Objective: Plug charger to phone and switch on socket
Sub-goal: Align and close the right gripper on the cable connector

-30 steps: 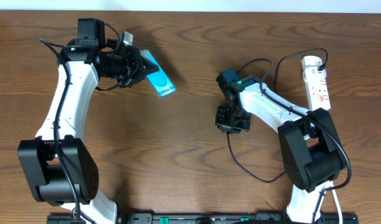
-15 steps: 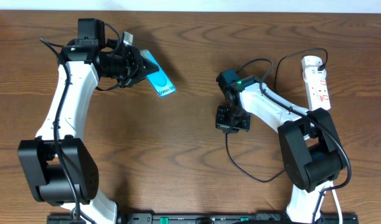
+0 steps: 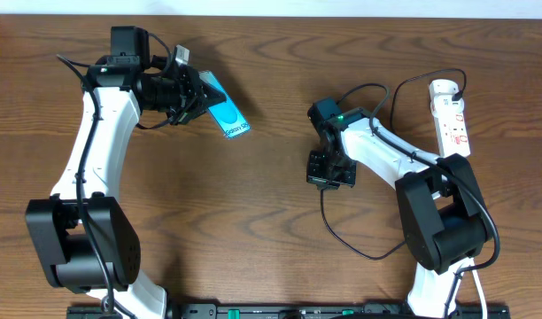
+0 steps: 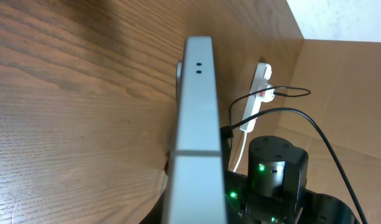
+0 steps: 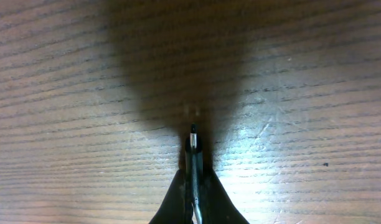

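Note:
My left gripper (image 3: 203, 96) is shut on the phone (image 3: 228, 113), which shows its teal screen and white band and is held tilted above the table at the upper left. In the left wrist view the phone's (image 4: 197, 124) grey edge with two small holes points away from me. My right gripper (image 3: 329, 181) is shut on the charger's black connector tip (image 5: 193, 140), pointing down at the table near the middle. The charger cable (image 3: 360, 251) loops below the right arm. The socket (image 3: 452, 115) lies at the far right with a black plug in it.
The right arm's dark body (image 4: 274, 168) with green lights stands behind the phone in the left wrist view. The socket (image 4: 258, 99) and black cable (image 4: 290, 113) lie beyond it. A white wall runs along the table's far edge.
The cable loop below the right arm has shifted slightly. Both arms hold almost the same places.

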